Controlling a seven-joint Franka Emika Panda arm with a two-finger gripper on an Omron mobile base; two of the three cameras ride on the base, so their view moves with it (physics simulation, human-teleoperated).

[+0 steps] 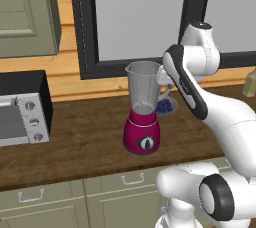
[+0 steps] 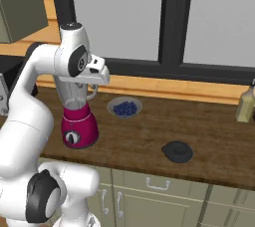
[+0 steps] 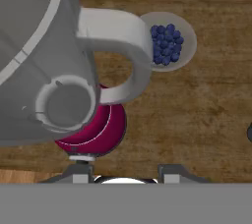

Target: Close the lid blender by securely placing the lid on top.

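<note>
The blender (image 1: pixel 144 122) stands on the wooden counter, a magenta base with a black dial under a tall clear jar (image 2: pixel 74 94) whose mouth is uncovered. The lid (image 2: pixel 177 151), a dark round cap, lies flat on the counter well to the right of the blender, near the front edge. My gripper (image 3: pixel 127 171) hovers high over the jar's handle (image 3: pixel 123 51) and looks straight down, open, with nothing between its fingers. In the right base view the hand (image 2: pixel 97 71) sits just right of the jar's rim.
A small bowl of blue berries (image 2: pixel 124 107) sits behind and right of the blender. A silver toaster oven (image 1: pixel 20 119) stands at the left end of the counter (image 1: pixel 85 147). A bottle (image 2: pixel 244 104) stands at the far right, by the window.
</note>
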